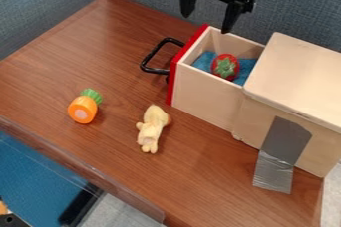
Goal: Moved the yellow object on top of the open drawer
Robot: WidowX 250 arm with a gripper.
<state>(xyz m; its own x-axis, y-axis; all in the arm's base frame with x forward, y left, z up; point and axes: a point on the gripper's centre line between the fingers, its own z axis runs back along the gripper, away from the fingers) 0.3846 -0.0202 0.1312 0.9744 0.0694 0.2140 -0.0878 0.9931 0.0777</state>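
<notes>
My gripper [208, 21] hangs at the top of the view, above and behind the drawer, with its two fingers spread apart and nothing between them. A pale yellow toy figure [153, 128] lies on the wooden table, in front of the drawer's near side and apart from it. The wooden drawer [205, 97] is pulled out, with a red front and a black handle. Inside it a red strawberry-like toy [226, 66] with a green top rests on blue cloth.
An orange toy carrot piece [83, 109] with green leaves sits on the table [100, 61] at left. Grey tape [282, 155] holds the wooden cabinet [299, 76] at right. A clear barrier edge runs along the lower left.
</notes>
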